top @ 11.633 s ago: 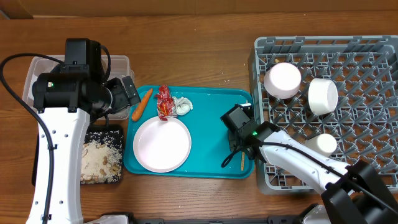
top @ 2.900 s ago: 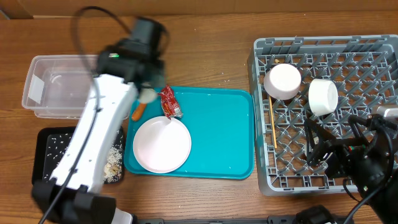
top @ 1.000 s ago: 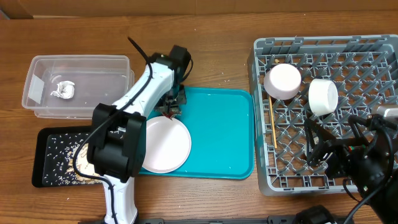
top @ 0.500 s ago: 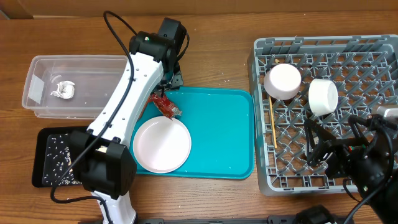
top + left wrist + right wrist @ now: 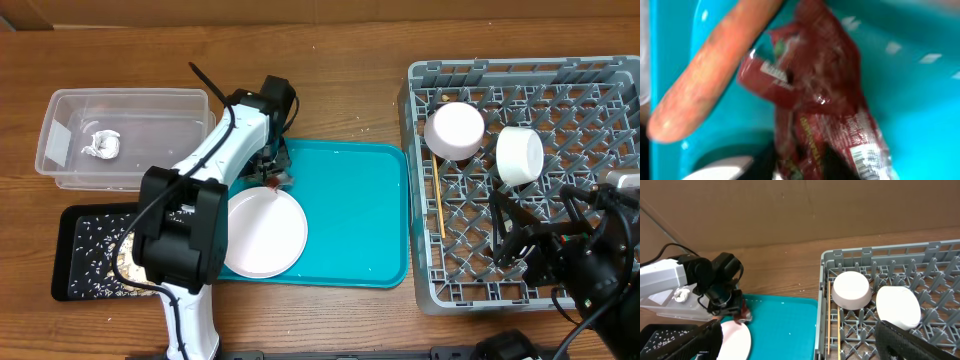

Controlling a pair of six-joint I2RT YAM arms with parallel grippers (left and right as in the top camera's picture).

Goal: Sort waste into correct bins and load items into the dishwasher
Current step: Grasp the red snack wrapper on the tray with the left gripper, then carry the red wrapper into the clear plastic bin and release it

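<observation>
The left hand (image 5: 800, 167) pinches one end of the crumpled red wrapper (image 5: 815, 95), which lies on the teal tray (image 5: 920, 115) just beside the carrot (image 5: 705, 75) and near the white plate (image 5: 265, 235). The right hand (image 5: 799, 330) hangs spread wide over the grey dish rack (image 5: 520, 66). The tissue ball (image 5: 102, 143) sits in the clear tub (image 5: 60, 105).

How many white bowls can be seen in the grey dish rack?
2. The left bowl sits near the dish rack's upper-left corner; the right bowl is beside it. The right arm may hide others.
</observation>
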